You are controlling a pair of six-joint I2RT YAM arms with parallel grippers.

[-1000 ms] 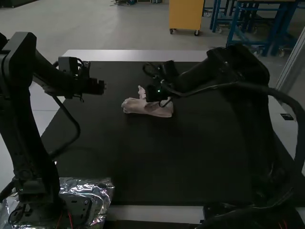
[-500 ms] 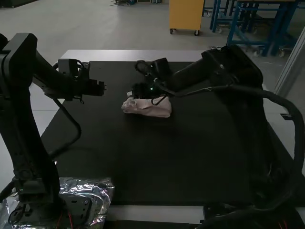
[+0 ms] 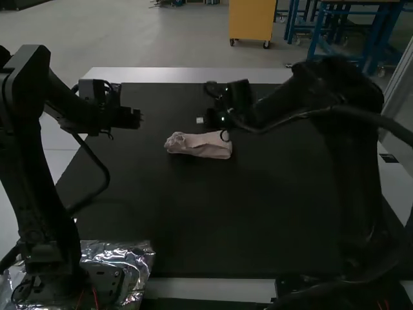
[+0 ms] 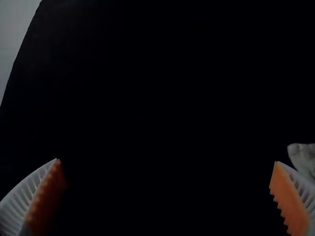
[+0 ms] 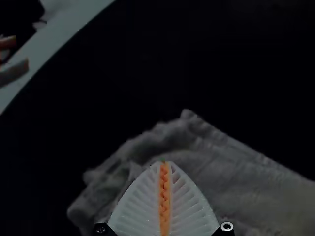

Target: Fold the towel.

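Observation:
The pale pink towel lies in a narrow, folded bundle on the dark mat, crumpled at its left end. My left gripper hangs to the left of it, apart from the cloth. In the left wrist view, the left gripper has its fingers wide apart, and an edge of the towel shows. My right gripper is just beyond the towel's far side. In the right wrist view, the right gripper has its fingers pressed together in front of the grey-looking towel, with no cloth visibly pinched.
The dark mat covers most of the table, with a pale strip along its far side. Crinkled silver foil lies by the left arm's base. The right arm spans the mat's right half.
The right gripper has left the towel, passing left and then back right, now beyond it. The cloth piece that stood up beside it lies down. The left arm has kept still.

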